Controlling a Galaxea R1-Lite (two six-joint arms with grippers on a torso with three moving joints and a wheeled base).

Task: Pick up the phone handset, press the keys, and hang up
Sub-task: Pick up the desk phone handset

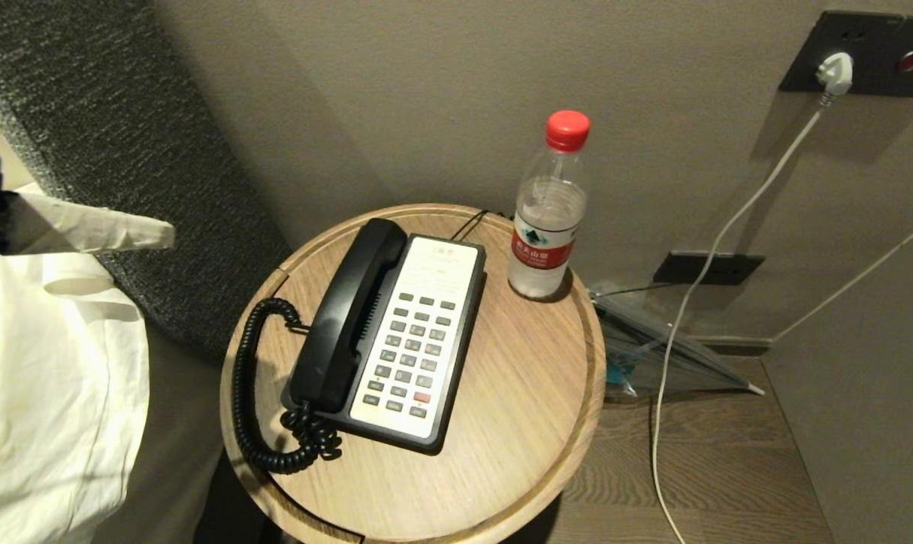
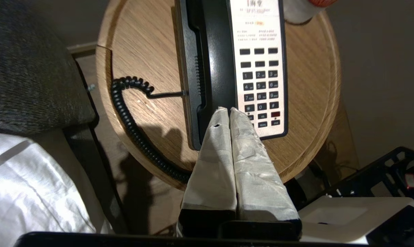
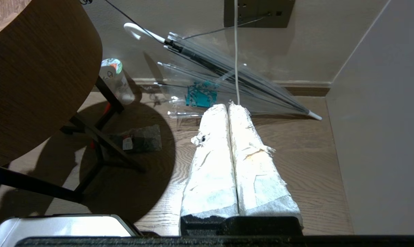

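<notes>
The black phone handset [image 1: 351, 313] lies in its cradle along the left side of the black-and-white phone base [image 1: 419, 340] on a round wooden table [image 1: 517, 400]. Its coiled cord [image 1: 256, 400] loops just inside the table's left edge. The keys [image 1: 411, 351] face up on the white panel. My left gripper [image 1: 165, 234] enters from the left edge, well left of the phone and above the bed, shut and empty. In the left wrist view its taped fingers [image 2: 243, 144] are pressed together, pointing at the handset [image 2: 214, 61] and keys [image 2: 261, 85]. My right gripper [image 3: 227, 107] hangs shut over the floor.
A clear water bottle [image 1: 549, 208] with a red cap stands at the table's back right. A grey headboard [image 1: 124, 151] and white bedding [image 1: 48, 393] lie left. A folded clear umbrella [image 3: 227, 75] and a white cable [image 1: 698, 295] occupy the floor at right.
</notes>
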